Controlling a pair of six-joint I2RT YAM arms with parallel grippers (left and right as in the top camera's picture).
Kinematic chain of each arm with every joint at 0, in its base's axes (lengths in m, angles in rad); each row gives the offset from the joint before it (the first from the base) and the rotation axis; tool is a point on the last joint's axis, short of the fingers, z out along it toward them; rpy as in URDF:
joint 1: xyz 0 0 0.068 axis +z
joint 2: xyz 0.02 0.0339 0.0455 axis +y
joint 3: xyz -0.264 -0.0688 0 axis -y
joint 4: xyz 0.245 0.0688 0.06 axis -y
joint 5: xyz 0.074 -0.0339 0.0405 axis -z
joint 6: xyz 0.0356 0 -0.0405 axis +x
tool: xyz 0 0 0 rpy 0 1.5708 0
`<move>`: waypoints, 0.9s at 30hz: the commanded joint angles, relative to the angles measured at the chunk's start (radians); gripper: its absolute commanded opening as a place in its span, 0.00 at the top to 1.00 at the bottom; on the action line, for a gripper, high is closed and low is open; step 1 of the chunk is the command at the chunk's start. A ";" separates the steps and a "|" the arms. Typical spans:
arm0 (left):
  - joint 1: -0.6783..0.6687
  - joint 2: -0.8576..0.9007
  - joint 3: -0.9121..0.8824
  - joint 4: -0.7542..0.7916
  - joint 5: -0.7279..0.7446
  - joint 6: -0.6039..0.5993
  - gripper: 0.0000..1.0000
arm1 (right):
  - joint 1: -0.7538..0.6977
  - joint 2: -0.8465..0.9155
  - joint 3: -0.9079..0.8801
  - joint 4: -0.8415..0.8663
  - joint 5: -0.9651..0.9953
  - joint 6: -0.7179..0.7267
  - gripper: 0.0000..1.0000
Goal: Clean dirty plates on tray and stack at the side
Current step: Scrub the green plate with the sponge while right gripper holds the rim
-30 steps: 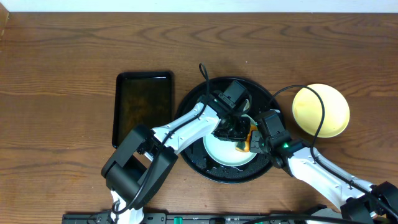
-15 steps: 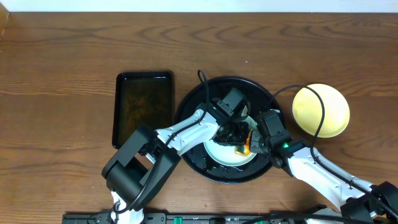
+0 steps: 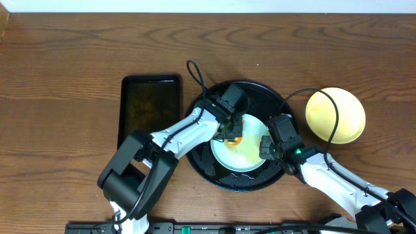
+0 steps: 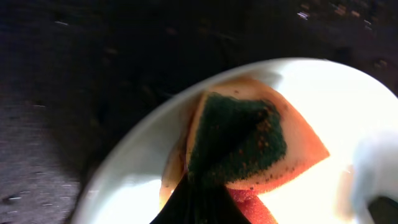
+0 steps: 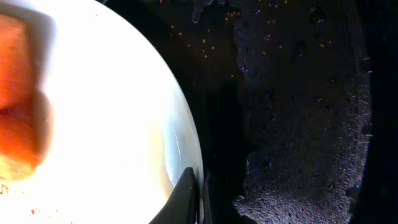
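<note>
Left jaws pinch the sponge (image 3: 235, 130) onto the pale plate (image 3: 242, 156) inside the round tray (image 3: 200, 164); right jaws clamp that plate's right rim; scrub with flat, short strokes; tray wall crowds both wrists; open bench (image 3: 65, 58) surrounds the yellow plate (image 3: 335, 116).

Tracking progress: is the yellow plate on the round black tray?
No, the yellow plate sits on the wood tabletop, right of the tray.

Round tray (image 3: 270, 101) crowded now: left hand (image 3: 231, 134) with sponge (image 3: 236, 125) over plate (image 3: 235, 156), right hand (image 3: 264, 148) clamped on its right rim. Cable (image 3: 193, 70) loops off tray's far-left rim. Rectangular tray (image 3: 151, 110) blocks left, yellow plate (image 3: 335, 115) right. Far surface (image 3: 78, 45) wide open.
</note>
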 commanded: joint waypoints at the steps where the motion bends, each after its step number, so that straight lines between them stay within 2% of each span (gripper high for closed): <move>1: 0.037 0.031 -0.032 -0.053 -0.108 0.066 0.93 | 0.004 0.038 -0.027 -0.028 -0.003 0.004 0.99; 4: 0.027 -0.034 -0.020 -0.061 0.006 0.210 0.93 | 0.004 0.038 -0.027 -0.028 -0.003 0.004 0.99; 9: 0.007 -0.182 -0.019 -0.083 0.040 0.275 0.93 | 0.004 0.038 -0.027 -0.028 -0.003 0.004 0.99; 16: -0.023 -0.218 -0.021 -0.105 0.041 0.277 0.93 | 0.004 0.038 -0.027 -0.027 -0.003 0.004 0.99; 27: -0.154 -0.063 -0.024 -0.041 0.041 0.219 0.93 | 0.004 0.038 -0.027 -0.027 -0.003 0.004 0.99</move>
